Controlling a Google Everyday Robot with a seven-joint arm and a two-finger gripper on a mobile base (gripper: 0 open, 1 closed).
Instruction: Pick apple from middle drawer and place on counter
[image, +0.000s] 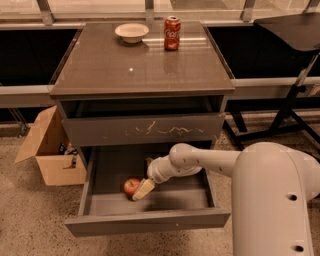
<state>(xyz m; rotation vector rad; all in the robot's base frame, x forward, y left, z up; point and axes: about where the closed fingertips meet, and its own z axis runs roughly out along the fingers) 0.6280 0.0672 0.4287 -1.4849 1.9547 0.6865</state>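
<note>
The apple (131, 186) lies on the floor of the open middle drawer (150, 222), left of centre as the camera sees it. The claw (143, 189) is down inside the drawer just beside it, on its right, touching or nearly so. The arm comes in from the right, so the apple lies just beyond the claw's tip (being round, it has no long axis to square up to). Whether the claw is spread or closed on the fruit, I cannot tell. The bench (140, 70) is above.
</note>
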